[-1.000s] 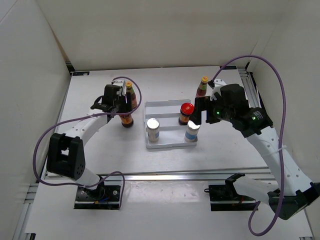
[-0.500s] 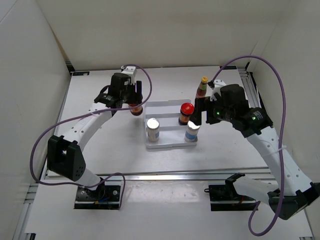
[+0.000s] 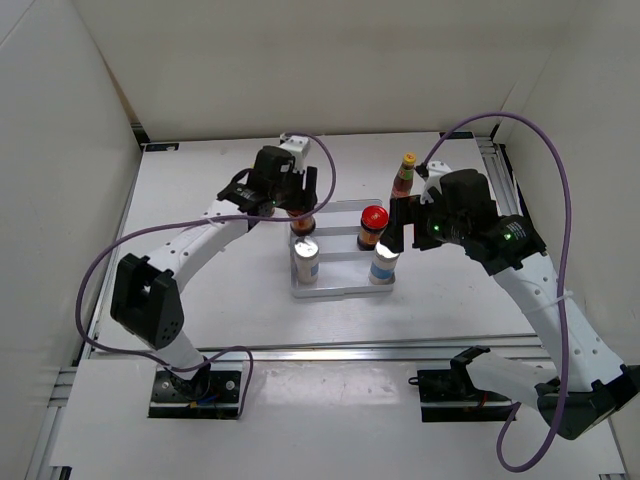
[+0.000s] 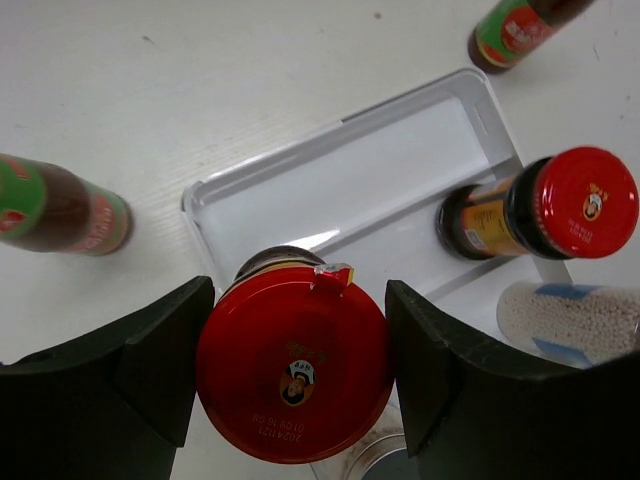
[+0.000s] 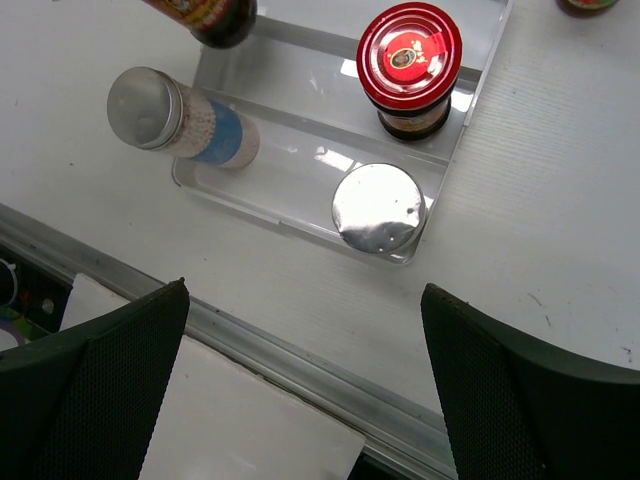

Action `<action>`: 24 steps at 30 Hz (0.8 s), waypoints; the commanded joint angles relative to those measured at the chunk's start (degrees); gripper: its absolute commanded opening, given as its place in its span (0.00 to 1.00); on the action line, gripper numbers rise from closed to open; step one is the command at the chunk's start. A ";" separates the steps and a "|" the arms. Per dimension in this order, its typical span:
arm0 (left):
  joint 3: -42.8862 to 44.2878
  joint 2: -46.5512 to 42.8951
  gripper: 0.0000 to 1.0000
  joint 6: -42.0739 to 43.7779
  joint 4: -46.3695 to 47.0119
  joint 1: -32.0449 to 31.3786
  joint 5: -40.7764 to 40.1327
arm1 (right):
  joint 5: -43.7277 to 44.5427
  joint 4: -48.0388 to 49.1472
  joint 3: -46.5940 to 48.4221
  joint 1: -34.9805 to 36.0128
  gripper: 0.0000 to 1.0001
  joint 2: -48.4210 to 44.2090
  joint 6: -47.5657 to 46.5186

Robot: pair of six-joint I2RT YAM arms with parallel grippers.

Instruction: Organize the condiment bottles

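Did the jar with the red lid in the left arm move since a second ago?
Yes. The left gripper has carried the red-lidded jar to the right in the top view, from out on the bare table to the far left corner of the white tray.

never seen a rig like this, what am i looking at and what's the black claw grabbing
Two robot arms bolted to a table, each ending in a two-finger gripper. The wide picture is from a fixed camera overhead; the other two are from cameras on the wrists. A white tray holds two shakers and a red-lidded jar. Two slim sauce bottles stand outside it. The left gripper grips a second red-lidded jar at the tray's back left corner. The right gripper hangs open above the tray, empty.
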 commanded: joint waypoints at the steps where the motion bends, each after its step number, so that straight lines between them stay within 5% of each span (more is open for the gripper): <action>1: -0.91 -2.05 0.11 -1.73 5.25 -1.68 1.60 | 0.73 -0.38 -0.54 0.21 1.00 -0.76 -1.03; 12: -6.90 -0.38 0.12 -2.27 7.18 -2.74 0.55 | 0.74 -0.38 -1.06 0.21 1.00 -0.76 -1.03; 20: -7.61 2.78 0.22 -2.27 7.71 -2.74 -0.07 | 0.74 -0.38 -1.06 0.21 1.00 -0.76 -1.56; 24: -7.08 2.78 0.65 -2.27 7.10 -2.74 -1.38 | 0.74 -0.38 -1.06 0.21 1.00 -0.76 -1.56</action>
